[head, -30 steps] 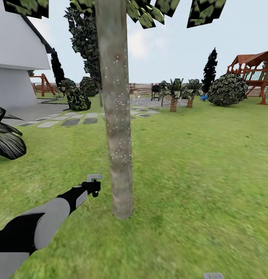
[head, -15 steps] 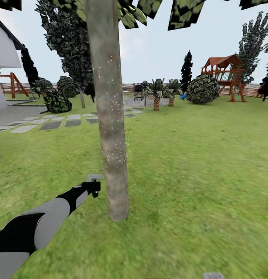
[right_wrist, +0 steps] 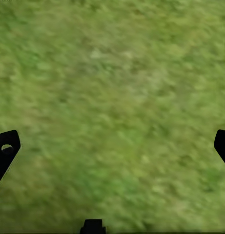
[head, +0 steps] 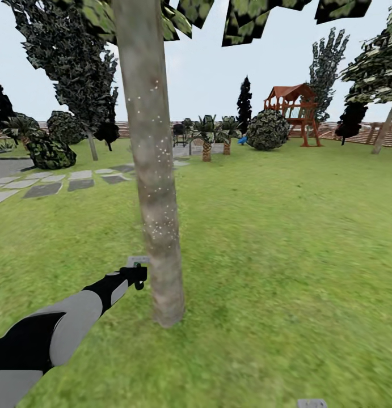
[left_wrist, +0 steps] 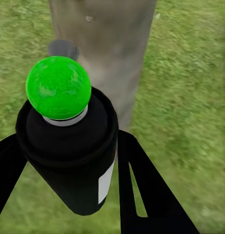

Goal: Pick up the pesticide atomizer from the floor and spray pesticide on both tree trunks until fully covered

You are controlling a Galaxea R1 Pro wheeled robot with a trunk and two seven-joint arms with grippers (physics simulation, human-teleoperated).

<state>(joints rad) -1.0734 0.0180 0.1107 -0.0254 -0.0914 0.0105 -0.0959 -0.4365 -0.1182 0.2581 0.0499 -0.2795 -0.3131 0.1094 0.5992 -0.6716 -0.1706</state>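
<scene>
A thick grey-brown tree trunk [head: 153, 170] rises just ahead of me on the garden lawn, dotted with small white specks, its blocky green leaves [head: 247, 17] overhead. My left gripper [head: 138, 276] is held out close to the trunk's left side, low down. It is shut on the pesticide atomizer [left_wrist: 68, 146], a black can with a bright green ball top [left_wrist: 58, 87], and the trunk [left_wrist: 112, 44] stands right behind it. My right gripper [right_wrist: 112, 146] is open over bare grass, fingertips [right_wrist: 5, 151] wide apart.
Lawn [head: 286, 238] spreads to the right. Stepping stones [head: 59, 184] lie to the left. Far back stand palm-like plants [head: 207, 133], round bushes [head: 268, 129], dark conifers [head: 244, 99], a wooden play tower [head: 292, 110] and the slat fence [head: 354, 133]. A leaning tree [head: 386, 127] is at far right.
The whole picture has slid left, so the camera has turned right: the white house has left the view and the play tower sits nearer the middle. The left arm keeps its pose.
</scene>
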